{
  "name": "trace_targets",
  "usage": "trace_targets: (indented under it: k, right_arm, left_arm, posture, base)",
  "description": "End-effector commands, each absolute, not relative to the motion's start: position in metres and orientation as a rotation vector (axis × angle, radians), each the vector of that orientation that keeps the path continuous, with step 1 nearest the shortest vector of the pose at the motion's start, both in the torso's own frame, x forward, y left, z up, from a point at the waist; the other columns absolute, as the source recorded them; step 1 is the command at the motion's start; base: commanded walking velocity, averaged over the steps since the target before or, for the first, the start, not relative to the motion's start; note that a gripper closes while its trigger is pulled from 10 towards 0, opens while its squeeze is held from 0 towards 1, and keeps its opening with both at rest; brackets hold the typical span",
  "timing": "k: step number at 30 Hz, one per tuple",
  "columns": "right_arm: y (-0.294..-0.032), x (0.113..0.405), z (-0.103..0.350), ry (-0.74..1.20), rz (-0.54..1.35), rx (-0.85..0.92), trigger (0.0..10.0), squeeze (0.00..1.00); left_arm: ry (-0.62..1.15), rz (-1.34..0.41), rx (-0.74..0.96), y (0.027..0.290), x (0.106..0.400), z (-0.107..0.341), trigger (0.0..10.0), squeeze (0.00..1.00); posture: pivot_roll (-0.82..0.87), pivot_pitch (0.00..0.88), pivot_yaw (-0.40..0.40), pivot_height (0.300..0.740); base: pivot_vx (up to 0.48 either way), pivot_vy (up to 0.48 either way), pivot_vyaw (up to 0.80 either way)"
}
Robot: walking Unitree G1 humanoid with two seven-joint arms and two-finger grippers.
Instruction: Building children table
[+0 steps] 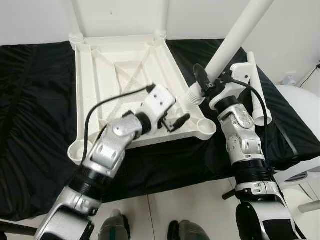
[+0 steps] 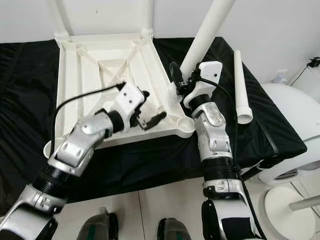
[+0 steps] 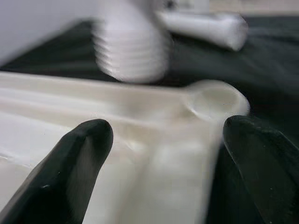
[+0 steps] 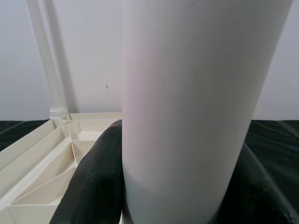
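Note:
A white plastic tabletop (image 1: 82, 90) lies upside down on a black cloth. Two white legs (image 1: 75, 20) stand upright in its far corners. My right gripper (image 1: 212, 80) is shut on a third white leg (image 1: 237, 35), which tilts up to the right. Its threaded end (image 1: 195, 95) hangs just above the tabletop's right rim, a little short of the empty near-right corner socket (image 1: 206, 127). My left gripper (image 1: 176, 122) is open and is above the tabletop, close to the near rim (image 3: 154, 154). A fourth leg (image 1: 257, 90) lies on the cloth at the right.
The black-covered surface (image 1: 35, 125) ends at a near edge above the pale floor, where my feet (image 1: 115, 227) stand. A white rounded object (image 1: 300, 105) sits off the right side. A white wall runs close behind the tabletop.

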State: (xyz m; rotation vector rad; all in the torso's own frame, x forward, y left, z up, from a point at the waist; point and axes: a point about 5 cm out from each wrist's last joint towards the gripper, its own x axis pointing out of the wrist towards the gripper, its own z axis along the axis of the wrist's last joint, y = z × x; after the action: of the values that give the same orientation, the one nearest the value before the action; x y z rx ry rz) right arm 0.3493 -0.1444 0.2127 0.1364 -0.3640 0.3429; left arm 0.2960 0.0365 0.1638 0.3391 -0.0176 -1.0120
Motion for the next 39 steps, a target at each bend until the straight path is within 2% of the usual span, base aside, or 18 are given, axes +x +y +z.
trace_targets:
  k: [1,9,14,21,29,30,31,32,33,35,36,37,39]
  right_arm:
    - [-0.148,0.348,0.213,-0.375,0.329,0.127,10.0,0.0]
    - [-0.151,0.346,0.212,-0.38,0.309,0.126,10.0,0.0]
    - [-0.153,0.344,0.211,-0.38,0.3,0.125,10.0,0.0]
    - [-0.155,0.344,0.213,-0.382,0.294,0.121,10.0,0.0]
    - [-0.156,0.344,0.214,-0.381,0.292,0.115,10.0,0.0]
    - [-0.156,0.344,0.214,-0.381,0.292,0.114,10.0,0.0]
    - [-0.156,0.344,0.214,-0.382,0.293,0.113,10.0,0.0]
    - [-0.155,0.344,0.215,-0.382,0.293,0.112,10.0,0.0]
    - [-0.155,0.343,0.215,-0.383,0.294,0.112,10.0,0.0]
    - [-0.155,0.343,0.215,-0.383,0.294,0.112,10.0,0.0]
    - [-0.155,0.342,0.214,-0.382,0.298,0.109,10.0,0.0]
    - [-0.155,0.341,0.214,-0.381,0.301,0.107,10.0,0.0]
    - [-0.155,0.339,0.213,-0.379,0.307,0.104,10.0,0.0]
  left_arm:
    - [0.005,-1.117,0.378,0.03,0.29,0.158,10.0,0.0]
    - [0.06,-1.138,0.428,0.027,0.292,0.143,10.0,0.0]
    - [0.095,-1.101,0.428,0.026,0.298,0.141,10.0,0.0]
    - [0.205,-0.961,0.429,0.023,0.319,0.137,10.0,0.0]
    - [0.231,-0.948,0.448,0.021,0.327,0.139,10.0,0.0]
    - [0.238,-0.953,0.451,0.021,0.327,0.139,9.8,0.0]
    - [0.25,-0.961,0.459,0.021,0.328,0.139,7.9,0.0]
    - [0.26,-0.965,0.464,0.021,0.329,0.139,7.9,0.0]
    - [0.273,-0.975,0.47,0.022,0.329,0.138,4.7,0.0]
    - [0.282,-0.98,0.473,0.022,0.329,0.138,4.7,0.0]
    - [0.299,-0.997,0.493,0.023,0.328,0.136,3.5,0.0]
    - [0.31,-1.008,0.507,0.024,0.327,0.135,0.8,0.0]
    - [0.319,-1.015,0.512,0.025,0.327,0.133,0.8,0.0]
  posture:
    - [0.04,0.036,-0.01,0.74]
    - [0.02,0.048,0.005,0.74]
    - [0.01,0.051,0.006,0.74]
    - [0.0,0.055,0.004,0.74]
    - [0.0,0.055,0.003,0.74]
    - [0.0,0.055,0.004,0.74]
    - [0.0,0.056,0.006,0.74]
    - [0.0,0.056,0.006,0.74]
    - [0.0,0.057,0.007,0.74]
    - [0.0,0.057,0.007,0.74]
    - [0.0,0.058,0.007,0.74]
    - [0.0,0.058,0.007,0.74]
    - [0.0,0.059,0.009,0.74]
  base:
    - [0.0,0.0,0.0]
    - [0.0,0.0,0.0]
    - [0.0,0.0,0.0]
    - [0.0,0.0,0.0]
    - [0.0,0.0,0.0]
    - [0.0,0.0,0.0]
    - [0.0,0.0,0.0]
    - [0.0,0.0,0.0]
    - [0.0,0.0,0.0]
    - [0.0,0.0,0.0]
    - [0.0,0.0,0.0]
    - [0.0,0.0,0.0]
    - [0.0,0.0,0.0]
